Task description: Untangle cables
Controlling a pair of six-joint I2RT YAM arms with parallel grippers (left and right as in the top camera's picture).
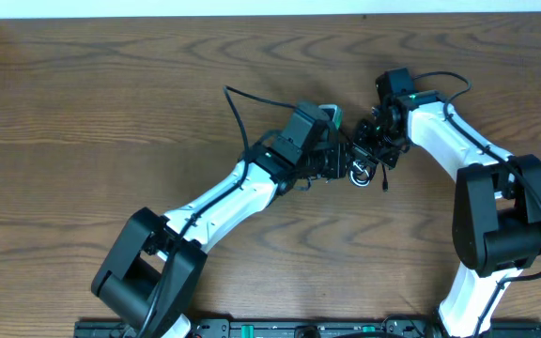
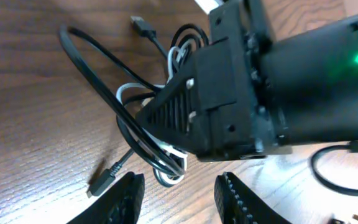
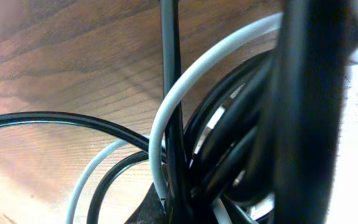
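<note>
The cables [image 1: 361, 175], a black cord and a white cord looped together, lie on the wooden table between my two arms. In the left wrist view the bundle [image 2: 161, 163] sits just ahead of my open, empty left gripper [image 2: 180, 200]. A black plug [image 2: 102, 183] lies to the left and another plug [image 2: 140, 25] at the top. My right gripper [image 2: 174, 140] comes down onto the bundle from above. In the right wrist view the white cord [image 3: 165, 109] and black loops [image 3: 229, 146] fill the frame, with my right gripper [image 3: 185, 208] closed among them. In the overhead view my left gripper [image 1: 344, 165] and right gripper [image 1: 372, 158] almost touch.
A loop of my left arm's own thin black cable reaches out to the far left of the bundle. A small plug [image 1: 383, 184] hangs off its near right side. Both arms crowd the table's middle. The table's far edge [image 1: 252, 17] meets a white wall.
</note>
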